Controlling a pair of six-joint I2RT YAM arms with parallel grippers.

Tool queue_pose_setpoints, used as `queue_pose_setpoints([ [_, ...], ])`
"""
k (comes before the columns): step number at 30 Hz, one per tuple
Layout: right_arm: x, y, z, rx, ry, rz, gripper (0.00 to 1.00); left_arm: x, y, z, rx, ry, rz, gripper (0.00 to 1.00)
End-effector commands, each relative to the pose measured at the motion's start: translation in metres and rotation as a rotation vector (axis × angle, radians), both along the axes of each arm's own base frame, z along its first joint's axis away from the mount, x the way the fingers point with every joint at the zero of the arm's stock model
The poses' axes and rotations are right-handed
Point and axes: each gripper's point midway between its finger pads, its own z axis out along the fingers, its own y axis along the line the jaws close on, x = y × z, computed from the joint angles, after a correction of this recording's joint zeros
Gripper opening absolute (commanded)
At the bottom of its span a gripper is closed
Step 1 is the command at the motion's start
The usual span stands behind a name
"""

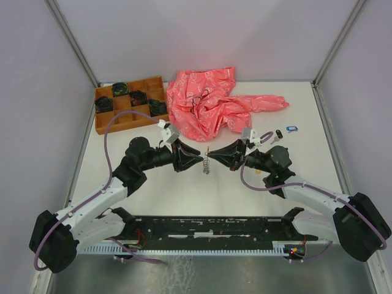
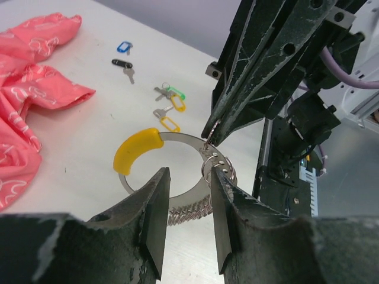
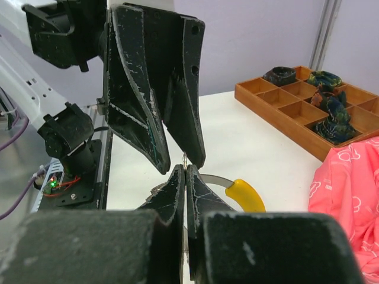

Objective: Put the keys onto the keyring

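left claw (image 2: 186, 222) parted, right claw (image 3: 185, 195) closed, tips meeting mid-table

At the frame's centre, the left end effector (image 1: 195, 160) and right end effector (image 1: 215, 154) point at each other over the white surface (image 1: 184, 190), with a small silvery coiled keyring (image 1: 207, 164) between their tips. A crumpled pink cloth (image 1: 211, 101) lies above, an orange wooden compartment tray (image 1: 130, 103) upper left, and a blue-tagged key (image 1: 291, 128) right.

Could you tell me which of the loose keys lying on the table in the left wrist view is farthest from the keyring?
The blue-tagged key. It lies beyond the black-tagged key, while the green-tagged and yellow-tagged keys lie closer to the keyring.
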Motion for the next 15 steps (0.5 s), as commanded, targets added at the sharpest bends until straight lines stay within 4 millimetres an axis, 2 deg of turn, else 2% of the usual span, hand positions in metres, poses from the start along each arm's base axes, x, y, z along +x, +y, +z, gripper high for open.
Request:
queue_pose_setpoints([
  [1,-0.0038,-0.0016,0.0293,0.099,-0.057,0.0,0.01,-0.0117,-0.0024,0.0468,-0.161,-0.132,-0.063,0.41],
  [15,-0.0123,0.0005,0.0368,0.12,-0.038,0.055,0.01,-0.0115,-0.0056,0.0493,-0.166,-0.215,-0.092,0.41],
])
